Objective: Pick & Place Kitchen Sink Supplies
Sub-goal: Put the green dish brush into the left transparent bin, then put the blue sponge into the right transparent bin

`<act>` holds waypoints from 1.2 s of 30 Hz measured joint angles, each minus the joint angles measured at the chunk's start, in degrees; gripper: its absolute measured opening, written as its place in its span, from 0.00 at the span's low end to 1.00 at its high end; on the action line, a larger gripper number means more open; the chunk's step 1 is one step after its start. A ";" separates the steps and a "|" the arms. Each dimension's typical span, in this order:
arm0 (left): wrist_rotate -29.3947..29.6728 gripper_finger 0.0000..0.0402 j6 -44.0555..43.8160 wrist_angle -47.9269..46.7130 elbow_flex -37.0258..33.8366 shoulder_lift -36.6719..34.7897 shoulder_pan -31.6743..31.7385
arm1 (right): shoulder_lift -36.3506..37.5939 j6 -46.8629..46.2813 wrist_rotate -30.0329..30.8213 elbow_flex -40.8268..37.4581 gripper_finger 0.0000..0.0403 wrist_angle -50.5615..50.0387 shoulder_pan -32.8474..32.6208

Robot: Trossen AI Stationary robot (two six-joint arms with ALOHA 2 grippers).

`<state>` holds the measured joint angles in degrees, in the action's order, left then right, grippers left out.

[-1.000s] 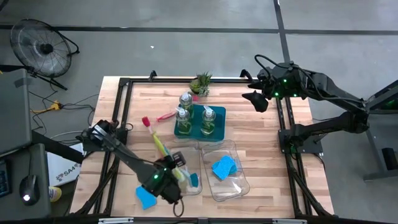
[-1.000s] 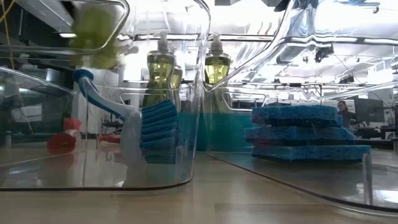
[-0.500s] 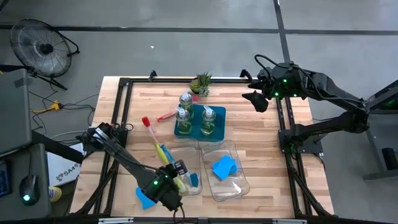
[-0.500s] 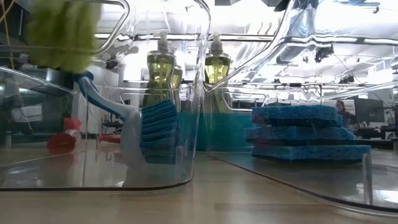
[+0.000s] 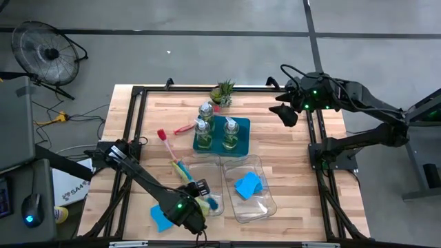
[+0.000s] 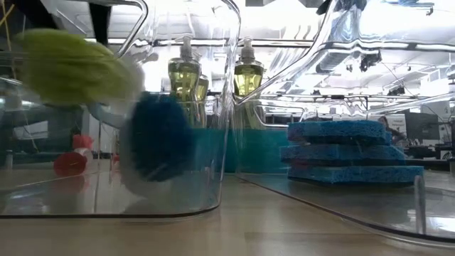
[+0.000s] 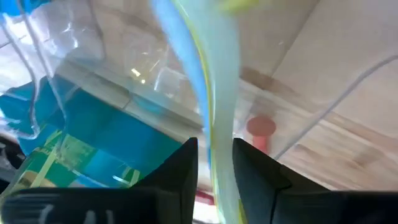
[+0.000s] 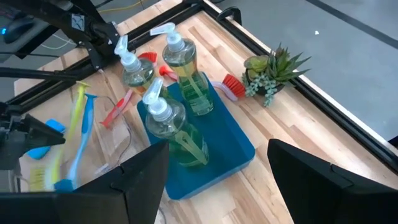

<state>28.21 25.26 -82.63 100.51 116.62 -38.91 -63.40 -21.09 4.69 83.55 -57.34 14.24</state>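
Left gripper (image 5: pixel 195 205) over left clear plastic bin (image 5: pixel 215 165), fingers (image 7: pixel 180 163) opening around thin yellow-green long-handled dish brush (image 7: pixel 217 118). Brush head inside bin beside blue dish brush (image 5: pixel 185 169). Step: placing brush. Next, likely: lift clear without dragging bin. Right gripper (image 5: pixel 284 112) waits at far bench edge, fingers (image 8: pixel 143 171) spread, empty.

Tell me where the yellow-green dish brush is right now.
In the high view the yellow-green dish brush is at the table's front left, being released by the left gripper over the left clear bin, alongside the blue brush.
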 joint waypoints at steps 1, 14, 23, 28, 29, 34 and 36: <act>0.53 0.25 0.00 0.02 0.00 0.00 0.03 | 0.00 -0.37 0.35 0.00 0.67 -0.14 -0.51; -2.72 0.56 -1.46 -6.71 3.46 -1.47 1.81 | 0.00 -2.06 4.83 -0.02 0.67 -0.32 -5.10; -18.81 0.61 -20.12 -7.10 5.11 -12.63 1.79 | 0.02 -3.11 4.83 -0.04 0.67 -0.72 -5.42; -20.20 0.61 -37.39 -7.39 4.88 -19.61 1.14 | 0.02 -3.11 4.83 -0.04 0.67 -0.72 -5.42; -19.59 0.61 -40.09 -7.39 4.81 -20.93 0.52 | 0.02 -3.10 4.83 -0.04 0.67 -0.72 -5.42; -16.16 0.61 -50.36 -7.33 4.85 -25.94 -2.01 | 0.02 -3.03 5.40 -0.04 0.67 -0.73 -5.42; -14.37 0.61 -53.43 -7.48 4.85 -27.37 -2.65 | 0.02 -3.36 5.75 -0.04 0.67 -0.72 -5.42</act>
<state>13.83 -28.17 -90.11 105.36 89.25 -41.56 -63.37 -24.45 10.43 83.50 -58.07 8.82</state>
